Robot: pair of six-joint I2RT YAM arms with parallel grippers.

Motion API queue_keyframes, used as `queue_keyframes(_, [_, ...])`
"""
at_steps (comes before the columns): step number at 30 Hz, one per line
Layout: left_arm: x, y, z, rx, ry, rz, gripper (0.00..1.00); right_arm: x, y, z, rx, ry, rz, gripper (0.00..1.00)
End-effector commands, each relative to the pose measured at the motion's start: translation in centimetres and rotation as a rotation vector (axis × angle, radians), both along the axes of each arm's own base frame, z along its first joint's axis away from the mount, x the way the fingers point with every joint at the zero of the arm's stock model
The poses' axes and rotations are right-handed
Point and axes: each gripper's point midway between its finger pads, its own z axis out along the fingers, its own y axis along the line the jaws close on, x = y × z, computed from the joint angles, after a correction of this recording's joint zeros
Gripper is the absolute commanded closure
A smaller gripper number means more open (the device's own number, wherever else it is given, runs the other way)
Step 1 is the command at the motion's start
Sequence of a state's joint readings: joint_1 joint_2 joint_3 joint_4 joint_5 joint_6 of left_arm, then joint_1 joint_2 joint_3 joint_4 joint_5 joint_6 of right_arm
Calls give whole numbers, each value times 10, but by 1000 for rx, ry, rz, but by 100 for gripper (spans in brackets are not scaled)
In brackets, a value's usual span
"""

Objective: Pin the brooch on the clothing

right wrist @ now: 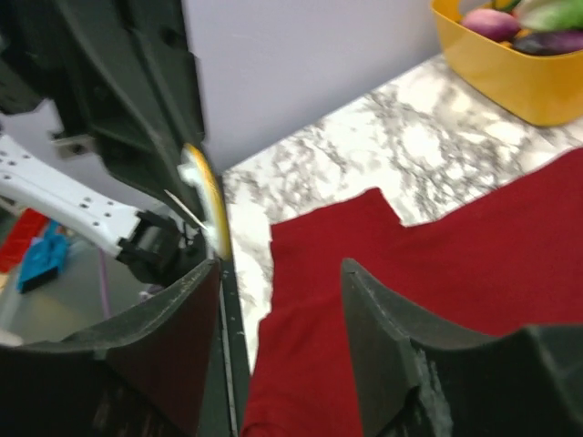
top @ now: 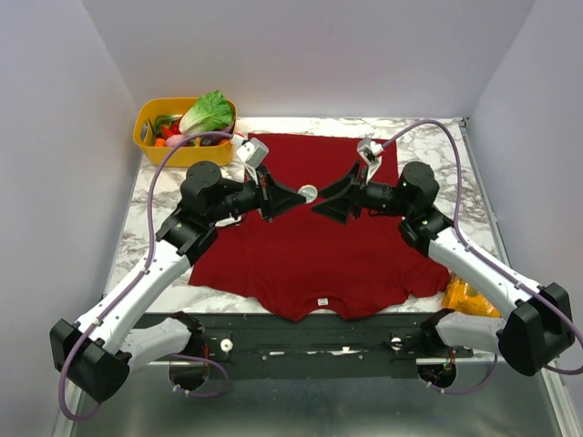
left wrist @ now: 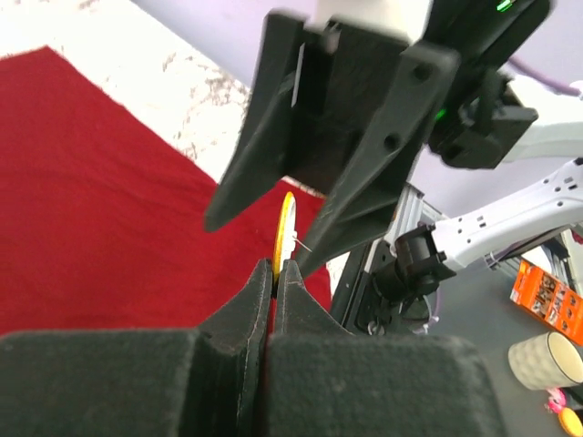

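Pinching the one brooch [left wrist: 285, 228], the left gripper [left wrist: 276, 273] hangs above the single shirt [top: 310, 255]. The right gripper [right wrist: 282, 264] gapes.

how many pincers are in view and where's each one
2. The left pincer is above the middle of the red shirt, shut on the brooch. The right pincer faces it from the right, open, close beside the brooch. None seems hidden.
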State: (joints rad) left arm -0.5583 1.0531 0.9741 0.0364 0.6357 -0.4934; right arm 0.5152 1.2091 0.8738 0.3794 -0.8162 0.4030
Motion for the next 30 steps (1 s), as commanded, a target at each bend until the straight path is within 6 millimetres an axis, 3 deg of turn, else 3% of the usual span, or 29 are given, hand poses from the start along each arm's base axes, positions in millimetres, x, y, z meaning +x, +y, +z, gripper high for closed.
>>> queue_keyframes(1, [-1,7,26,-22,-80,39,100,4,-13,3,-2,-38,-97,28])
queue_keyframes(6, [8,14,18,35,-83,97,100,3,-17,16,20,-67,-125,22])
queue_keyframes(12, [39,33,-6,183,-22,284,100,7,-19,13,12,-53,-148,21])
queue_keyframes(21, [79,72,-72,598,97,653,100,34,-30,-13,-71,23,-306,7])
queue_keyframes(25, [85,84,-101,769,151,749,100,44,-35,-31,-122,89,-369,6])
queue_keyframes(30, [91,94,-124,895,203,845,100,54,-43,-55,-183,169,-448,6])
